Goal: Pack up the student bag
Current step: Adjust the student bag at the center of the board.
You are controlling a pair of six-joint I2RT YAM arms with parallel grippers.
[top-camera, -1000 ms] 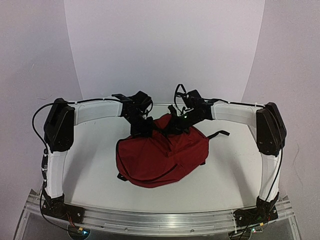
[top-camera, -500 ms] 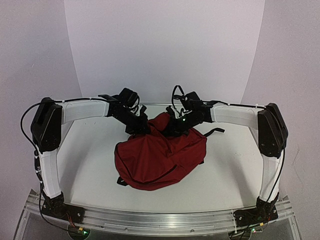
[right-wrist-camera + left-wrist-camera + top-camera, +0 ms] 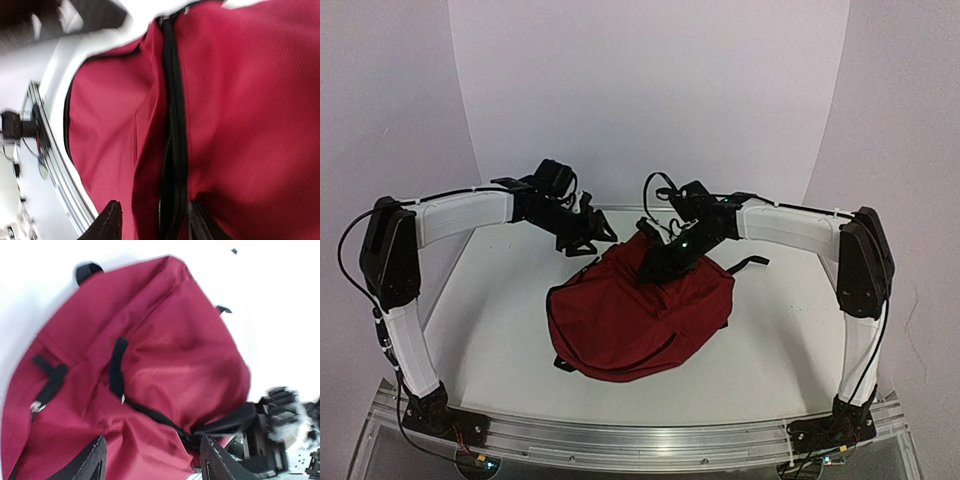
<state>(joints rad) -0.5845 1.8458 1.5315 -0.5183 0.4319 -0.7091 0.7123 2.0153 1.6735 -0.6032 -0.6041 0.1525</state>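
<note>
**Item:** student bag (image 3: 630, 320), dark red fabric with black trim. It lies slumped on the white table (image 3: 780, 340), about mid-table, between the two arms.
**Fittings:** a black zipper (image 3: 174, 125) runs along its upper face. One black strap (image 3: 756, 266) trails onto the table at the bag's right side.
**Left gripper** (image 3: 602, 234): jaws wide with nothing between them, held in the air just off the bag's far left corner.
**Right gripper** (image 3: 152, 225): jaws partly apart, low over the bag's far top, one finger on either side of the zipper line. No grip is visible.
</note>
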